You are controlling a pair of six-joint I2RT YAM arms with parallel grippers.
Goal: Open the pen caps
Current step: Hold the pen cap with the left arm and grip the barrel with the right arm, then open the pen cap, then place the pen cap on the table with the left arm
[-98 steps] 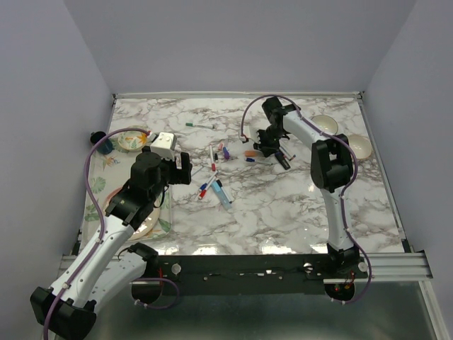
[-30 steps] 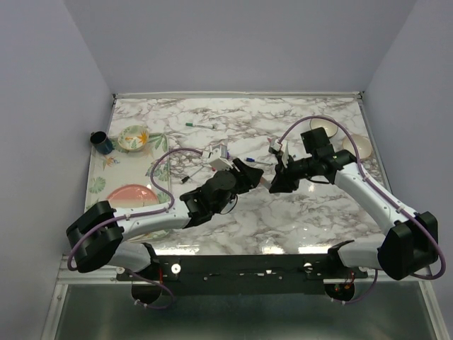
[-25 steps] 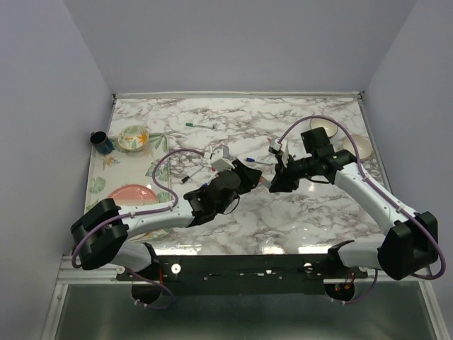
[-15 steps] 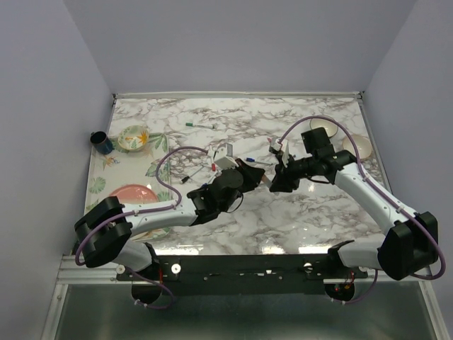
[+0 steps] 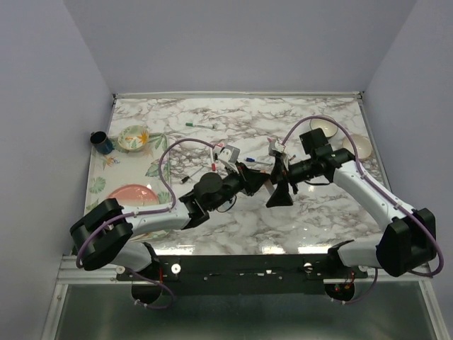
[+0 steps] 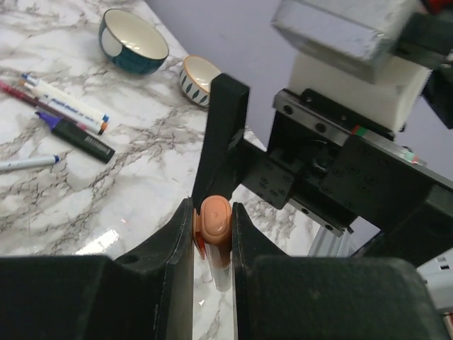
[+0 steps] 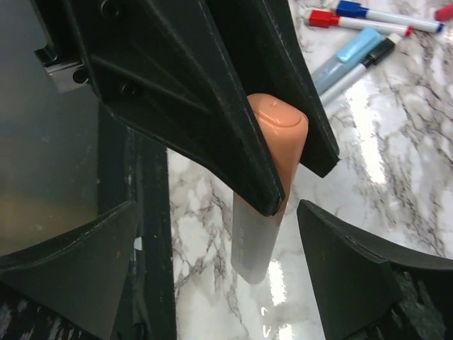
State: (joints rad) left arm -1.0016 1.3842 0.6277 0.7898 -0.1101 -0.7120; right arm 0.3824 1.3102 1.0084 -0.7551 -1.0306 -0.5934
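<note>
Orange cap clamped at centre, above the counter (image 5: 318,219)

The left fingers (image 6: 188,221) are narrow and grip the orange cap (image 6: 215,225) from both sides, holding it clear of the surface. The pale pen barrel (image 7: 253,244) projects from the cap into the gap between the right fingers (image 5: 276,190), which stand wide on either side without touching it. Loose pens (image 6: 65,106) lie on the marble beyond.

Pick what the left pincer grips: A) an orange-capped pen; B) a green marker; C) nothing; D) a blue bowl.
A: the left wrist view shows the left pincer clamped on both sides of the orange-capped pen at its capped end.
</note>
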